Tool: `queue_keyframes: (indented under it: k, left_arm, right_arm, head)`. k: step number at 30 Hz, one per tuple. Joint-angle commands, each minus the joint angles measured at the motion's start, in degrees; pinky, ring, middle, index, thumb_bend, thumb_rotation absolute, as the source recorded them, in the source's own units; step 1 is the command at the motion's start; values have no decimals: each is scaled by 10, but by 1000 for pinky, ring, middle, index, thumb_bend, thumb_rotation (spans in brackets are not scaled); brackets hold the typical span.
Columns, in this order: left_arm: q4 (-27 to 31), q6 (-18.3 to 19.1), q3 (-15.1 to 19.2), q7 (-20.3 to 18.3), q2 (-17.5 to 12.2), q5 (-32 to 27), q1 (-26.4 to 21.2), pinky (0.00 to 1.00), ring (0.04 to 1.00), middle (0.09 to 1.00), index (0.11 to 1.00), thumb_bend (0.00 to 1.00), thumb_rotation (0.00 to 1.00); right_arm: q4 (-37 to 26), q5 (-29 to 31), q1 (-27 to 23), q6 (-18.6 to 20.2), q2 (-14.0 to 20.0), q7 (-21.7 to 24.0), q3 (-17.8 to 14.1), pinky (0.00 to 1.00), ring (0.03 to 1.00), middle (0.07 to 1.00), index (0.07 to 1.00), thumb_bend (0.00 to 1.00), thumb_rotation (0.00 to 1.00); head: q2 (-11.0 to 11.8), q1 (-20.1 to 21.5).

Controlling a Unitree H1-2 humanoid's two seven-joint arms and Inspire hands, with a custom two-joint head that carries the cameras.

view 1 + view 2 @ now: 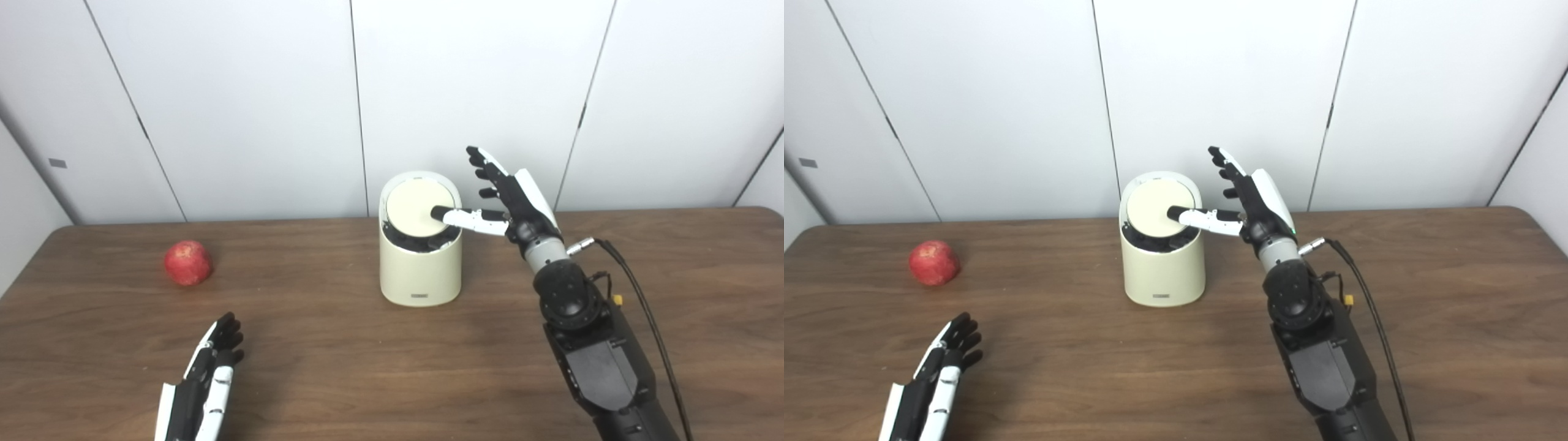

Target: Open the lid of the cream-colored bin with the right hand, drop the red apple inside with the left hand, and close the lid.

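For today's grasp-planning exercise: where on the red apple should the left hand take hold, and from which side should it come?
Probably grip the red apple around its widest middle, thumb and fingers on opposite sides, coming from the near side or above. It sits alone on the table, nothing crowding it, and the open left hand lies just in front of it. Its round shape offers no handle.

So the cream-colored bin (420,269) sits upright around mid-bench, a rounded tub with a small label low on its front. Its round lid (418,208) is shut, and a dark reflection shows along the front of the rim. The red apple (188,263) is well off to the left, a bit speckled, sitting on its own on the wood.
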State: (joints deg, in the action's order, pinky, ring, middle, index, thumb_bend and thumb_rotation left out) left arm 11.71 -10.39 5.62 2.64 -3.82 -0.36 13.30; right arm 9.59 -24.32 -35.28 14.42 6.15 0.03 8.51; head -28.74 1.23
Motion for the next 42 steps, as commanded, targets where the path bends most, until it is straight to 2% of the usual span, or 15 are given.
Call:
queue_keyframes:
  k: [1, 9, 15, 20, 27, 38, 42]
  left_arm:
    - [-2, -18, -8, 7, 26, 2, 33, 856, 890, 906, 925, 404, 804]
    - [-6, -26, -11, 4, 24, 0, 31, 844, 887, 909, 929, 381, 794]
    - [-5, -21, -12, 6, 26, 4, 30, 833, 880, 902, 921, 412, 792]
    - [-3, -19, -14, 8, 29, 3, 29, 826, 879, 902, 926, 429, 774]
    - [-3, -19, -17, 14, 35, 7, 28, 824, 877, 904, 929, 395, 765]
    - [-10, -27, -22, 24, 38, 3, 25, 817, 875, 898, 924, 425, 767]
    - [-13, -36, -23, 24, 37, -3, 24, 833, 879, 896, 924, 435, 758]
  right_arm:
    - [-7, -10, -34, -29, 5, -15, 3, 763, 892, 919, 934, 863, 442]
    - [1, -33, -49, -28, 10, -22, 16, 744, 877, 907, 926, 874, 455]
    - [5, -51, -66, -27, 14, -15, 33, 726, 863, 901, 917, 896, 423]
    - [16, -55, -84, -36, 13, -12, 45, 764, 870, 903, 918, 909, 361]
    - [34, -66, -97, -45, 19, -8, 60, 780, 874, 899, 915, 912, 300]
    - [70, -95, -108, -73, 43, -23, 78, 772, 872, 906, 911, 950, 181]
    - [78, -119, -109, -87, 58, -24, 91, 783, 870, 904, 919, 941, 173]
  head:
    - [-1, 0]
    - [-3, -1]
    - [-6, -2]
    - [-7, -1]
    - [-8, -3]
    - [-10, -6]
    - [-10, -6]
